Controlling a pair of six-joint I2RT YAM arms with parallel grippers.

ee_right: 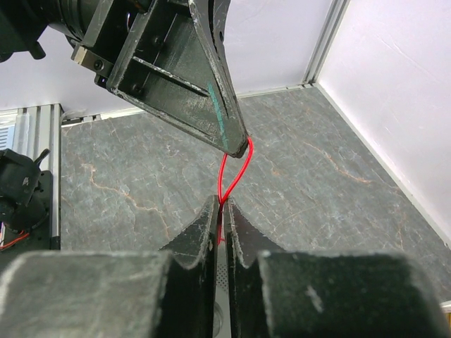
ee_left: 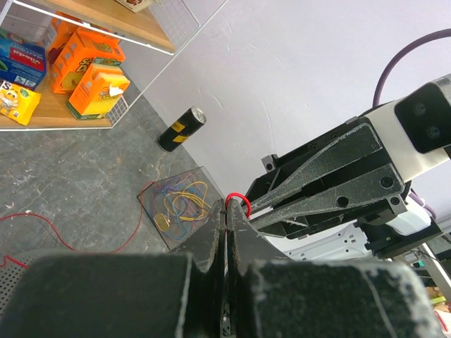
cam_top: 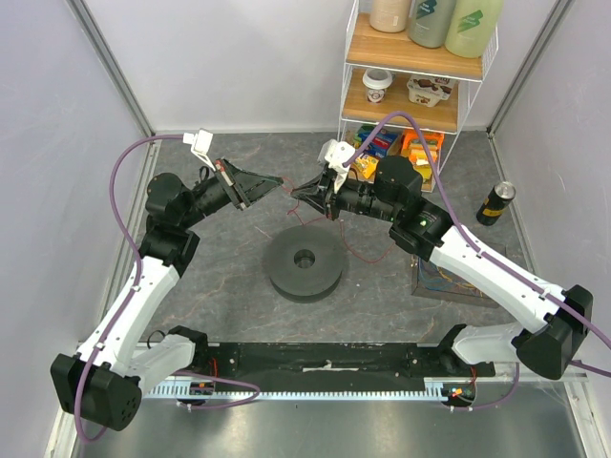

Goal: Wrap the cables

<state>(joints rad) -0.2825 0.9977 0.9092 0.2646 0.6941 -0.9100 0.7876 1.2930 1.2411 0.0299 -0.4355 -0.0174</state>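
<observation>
From above, the left hand [cam_top: 273,180] and right hand [cam_top: 300,195] meet tip to tip over the spool [cam_top: 305,262] on the counter [cam_top: 220,277], with the red cable [cam_top: 355,252] hanging limp. The left wrist view shows the left hand clenched on its loop [ee_left: 239,198]. The right wrist view shows the right hand pinching it too [ee_right: 236,172]; the wire looks thread-light and floppy, so it likely needs a firm pinch close to the held end.

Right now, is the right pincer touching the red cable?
Touching. The right wrist view shows the right pincer shut on the red cable, which runs straight in between its fingertips.
</observation>
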